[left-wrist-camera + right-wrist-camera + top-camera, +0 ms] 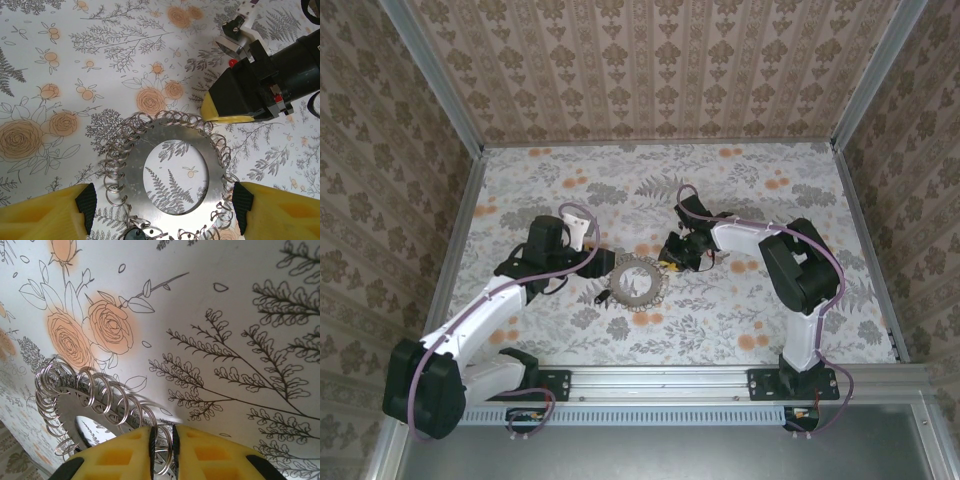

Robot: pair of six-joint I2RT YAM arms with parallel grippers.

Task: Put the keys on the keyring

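Observation:
The keyring [623, 286] lies flat mid-table: a metal disc with a round hole, its rim threaded with many wire coils [165, 131]. A small black end piece [134, 235] sits at its near edge. My left gripper [165, 200] is open, held well above the table, with its pads clear of the coils. My right gripper [162, 445] is part open at one coil [100, 390] at the far rim. Its yellow finger [220, 112] shows in the left wrist view. I cannot make out the key with its red tag.
The floral tablecloth [740, 190] covers the table, which is walled by patterned panels with metal rails [450, 110] at the corners. Both arms reach in from the near edge and meet over the middle.

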